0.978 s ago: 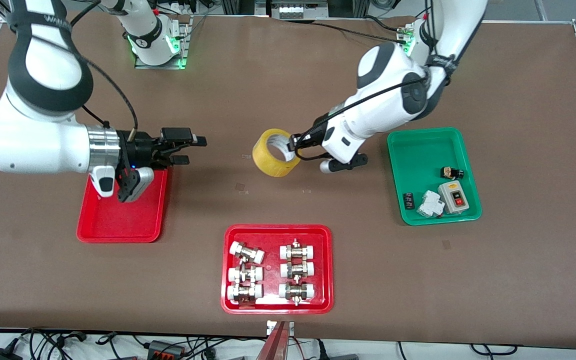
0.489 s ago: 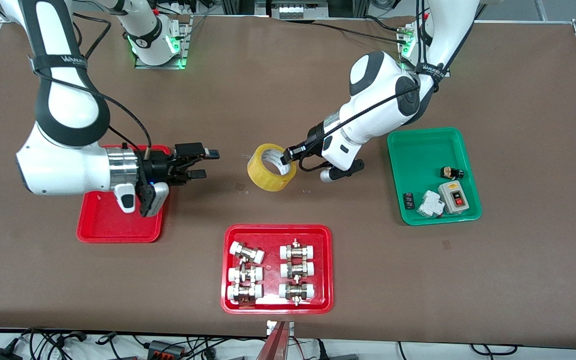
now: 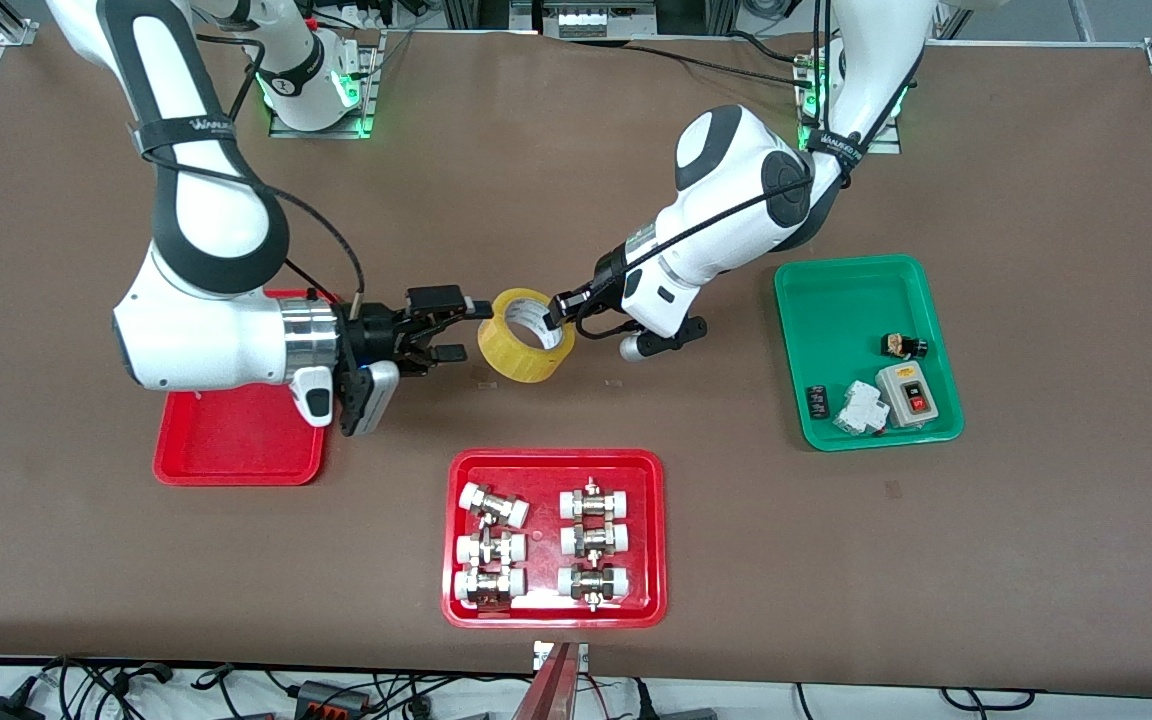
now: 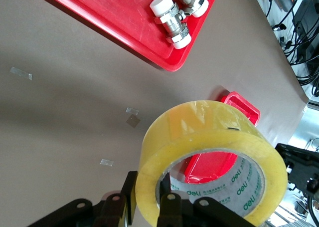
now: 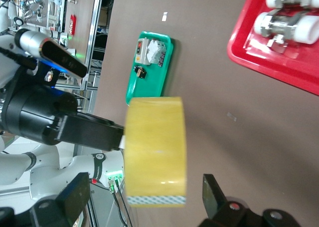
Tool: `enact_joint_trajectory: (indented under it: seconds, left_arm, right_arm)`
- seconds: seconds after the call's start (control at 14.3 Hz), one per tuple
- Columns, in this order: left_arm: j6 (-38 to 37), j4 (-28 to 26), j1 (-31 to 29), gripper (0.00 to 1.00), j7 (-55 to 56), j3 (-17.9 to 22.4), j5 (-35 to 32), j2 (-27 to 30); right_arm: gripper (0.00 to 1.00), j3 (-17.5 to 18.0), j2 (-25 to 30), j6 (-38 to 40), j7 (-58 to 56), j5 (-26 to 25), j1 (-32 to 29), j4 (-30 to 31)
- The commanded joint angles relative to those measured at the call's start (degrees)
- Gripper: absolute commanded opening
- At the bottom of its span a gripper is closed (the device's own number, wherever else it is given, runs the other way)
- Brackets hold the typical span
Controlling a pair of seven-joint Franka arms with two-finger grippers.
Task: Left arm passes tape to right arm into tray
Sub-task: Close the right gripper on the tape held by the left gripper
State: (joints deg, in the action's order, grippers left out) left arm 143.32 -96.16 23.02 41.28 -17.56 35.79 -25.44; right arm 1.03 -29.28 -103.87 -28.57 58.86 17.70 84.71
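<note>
The tape (image 3: 526, 336) is held in the air over the bare table (image 3: 576, 180), between the two arms. It is clamped by the left claw (image 3: 563, 312): one finger is seen inside the core and one outside the yellow wall in the left wrist view, where the tape (image 4: 209, 157) fills the foreground.

The right claw (image 3: 461, 330) is spread wide, released, with nothing gripped. Its fingers are positioned at the tape's edge toward the right arm's end of the table; whether they touch the roll cannot be told. In the right wrist view the tape (image 5: 154, 151) is seen edge-on between the two spread fingers (image 5: 213, 191).

The plain red tray (image 3: 236, 445) lies under the right arm's wrist, with nothing seen in its visible part. A second red tray (image 3: 554, 462) of metal fittings (image 3: 591, 540) sits nearer the camera than the tape. A green tray (image 3: 866, 270) with small electrical parts sits toward the left arm's end.
</note>
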Motion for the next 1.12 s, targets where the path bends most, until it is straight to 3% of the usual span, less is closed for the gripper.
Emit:
enact_joint_trajectory:
  seconds: [0.0,0.7,0.77,0.84,1.05]
  left_arm:
    - [0.3,1.59,0.19,0.0,-0.06,0.25,0.6,-0.57]
    - [0.21,1.32,-0.08,0.0,-0.68,0.25,0.42,-0.4]
    - [0.3,1.32,-0.08,0.0,-0.68,0.25,0.42,-0.4]
    - [0.3,1.32,-0.08,0.0,-0.68,0.25,0.42,-0.4]
    - [0.3,1.32,-0.17,0.0,-0.85,0.25,0.42,-0.4]
  right_arm:
    - [1.0,-0.15,-1.31,-1.51,-0.88,0.91,0.58,-1.39]
    - [1.0,-0.15,-2.36,-4.94,-1.75,0.73,2.96,-1.39]
    - [0.96,-0.15,-2.36,-4.94,-2.89,0.73,2.96,-1.39]
    - [0.86,-0.15,-2.36,-4.94,-4.2,0.73,2.87,-1.39]
    - [0.79,-0.15,-2.37,-4.94,-5.27,0.64,2.78,-1.39]
